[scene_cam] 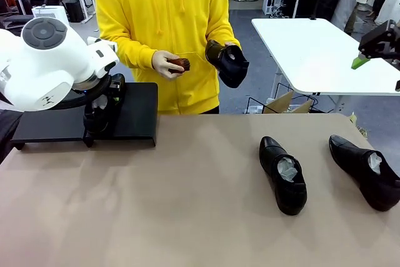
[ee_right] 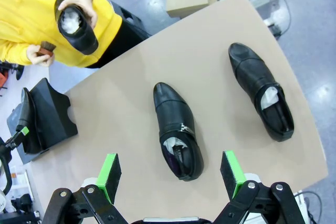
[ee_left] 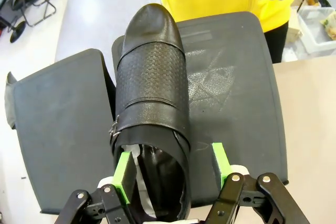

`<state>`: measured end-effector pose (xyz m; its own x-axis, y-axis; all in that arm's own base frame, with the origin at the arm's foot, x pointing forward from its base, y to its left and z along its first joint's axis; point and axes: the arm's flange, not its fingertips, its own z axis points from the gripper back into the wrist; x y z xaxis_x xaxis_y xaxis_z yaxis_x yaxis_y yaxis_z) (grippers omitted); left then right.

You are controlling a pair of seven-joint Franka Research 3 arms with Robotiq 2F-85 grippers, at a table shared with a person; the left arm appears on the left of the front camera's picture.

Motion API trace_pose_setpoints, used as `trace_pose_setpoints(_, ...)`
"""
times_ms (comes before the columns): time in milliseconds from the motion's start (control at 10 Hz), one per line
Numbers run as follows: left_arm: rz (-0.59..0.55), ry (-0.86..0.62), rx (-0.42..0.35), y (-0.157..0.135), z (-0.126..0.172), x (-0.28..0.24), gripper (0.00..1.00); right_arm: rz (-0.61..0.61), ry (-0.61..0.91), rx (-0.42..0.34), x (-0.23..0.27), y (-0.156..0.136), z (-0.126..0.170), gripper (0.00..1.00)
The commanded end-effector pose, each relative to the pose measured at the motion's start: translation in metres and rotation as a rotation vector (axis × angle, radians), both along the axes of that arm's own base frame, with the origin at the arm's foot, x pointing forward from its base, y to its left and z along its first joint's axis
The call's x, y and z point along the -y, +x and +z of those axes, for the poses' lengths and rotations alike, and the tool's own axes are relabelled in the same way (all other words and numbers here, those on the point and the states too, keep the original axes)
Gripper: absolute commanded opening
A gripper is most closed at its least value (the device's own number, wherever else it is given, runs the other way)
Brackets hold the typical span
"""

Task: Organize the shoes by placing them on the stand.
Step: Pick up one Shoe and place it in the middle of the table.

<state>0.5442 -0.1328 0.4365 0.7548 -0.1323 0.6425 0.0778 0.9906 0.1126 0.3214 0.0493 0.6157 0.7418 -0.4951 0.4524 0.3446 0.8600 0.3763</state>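
One black shoe lies on the black stand, toe pointing away from me. My left gripper is open around its heel, with the right pad clear of the leather. In the front view the stand sits at the table's far left, behind my left arm. Two shoes stuffed with white paper lie on the tan table at the right. The person holds another shoe in one hand. My right gripper hangs open high above the two loose shoes.
The person in a yellow hoodie stands at the far edge, holding a dark-red brush in the other hand. A white table stands behind at the right, with a cardboard box below it. Bare tan tabletop spreads across the middle.
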Motion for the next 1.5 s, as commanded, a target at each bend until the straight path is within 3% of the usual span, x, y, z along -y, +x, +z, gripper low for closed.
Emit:
trace_pose_setpoints(0,0.0,0.0,0.0,0.0,0.0,0.0,0.75,0.008,-0.013,0.009,0.001,0.001,0.001,1.0)
trace_pose_setpoints(200,-0.089,-0.033,-0.002,-0.061,0.028,0.028,0.75,0.008,-0.013,0.009,0.001,0.001,0.001,1.0)
trace_pose_setpoints(400,-0.089,-0.085,-0.05,-0.119,0.06,0.037,0.75,0.008,-0.013,0.009,0.001,0.001,0.001,1.0)
trace_pose_setpoints(700,-0.139,-0.206,-0.167,-0.18,0.09,0.026,0.75,0.008,-0.013,0.009,0.001,0.001,0.001,1.0)
trace_pose_setpoints(800,-0.155,-0.231,-0.244,-0.19,0.089,0.023,0.75,0.008,-0.013,0.009,0.001,0.001,0.001,1.0)
trace_pose_setpoints(900,-0.147,-0.241,-0.267,-0.195,0.089,0.017,0.75,0.008,-0.013,0.009,0.001,0.001,0.001,1.0)
trace_pose_setpoints(1200,-0.097,-0.29,-0.278,-0.183,0.085,-0.002,0.75,0.0,0.0,0.0,0.0,0.0,0.0,1.0)
trace_pose_setpoints(1400,-0.133,-0.265,-0.285,-0.2,0.093,0.012,0.75,0.019,-0.023,-0.209,0.007,0.028,-0.029,1.0)
